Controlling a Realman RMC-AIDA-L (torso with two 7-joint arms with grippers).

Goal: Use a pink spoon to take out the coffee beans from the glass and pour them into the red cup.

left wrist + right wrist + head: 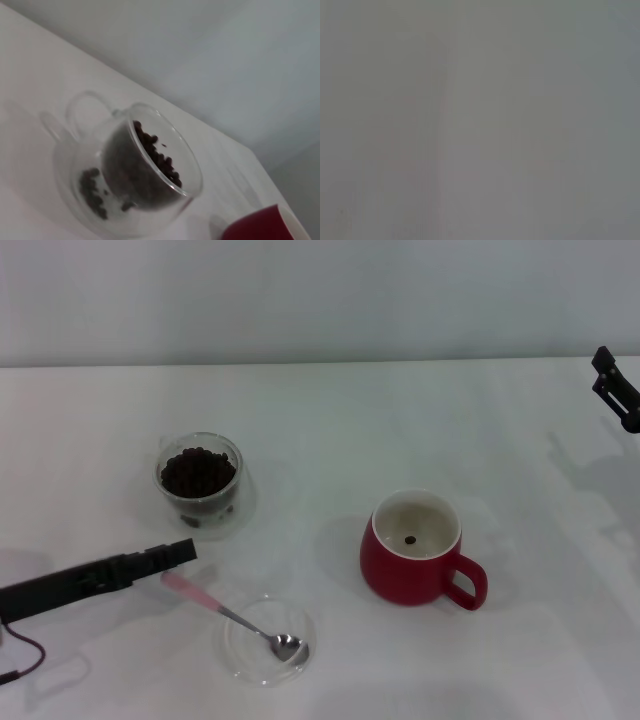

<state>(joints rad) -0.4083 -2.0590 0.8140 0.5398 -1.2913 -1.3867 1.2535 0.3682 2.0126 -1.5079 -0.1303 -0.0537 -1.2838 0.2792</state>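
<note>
Left gripper (185,552) state can't be told; spoon (235,617) just beside it in dish (300,625), glass (200,480) of beans (198,472) beyond, cup (418,550) well apart; right gripper (618,388) parked far off

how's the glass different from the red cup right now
The glass is clear and filled with coffee beans; the red cup is opaque dark red and holds a single bean. In the head view, the cup shows a loop handle, the glass none. Both stand upright on the table.
</note>
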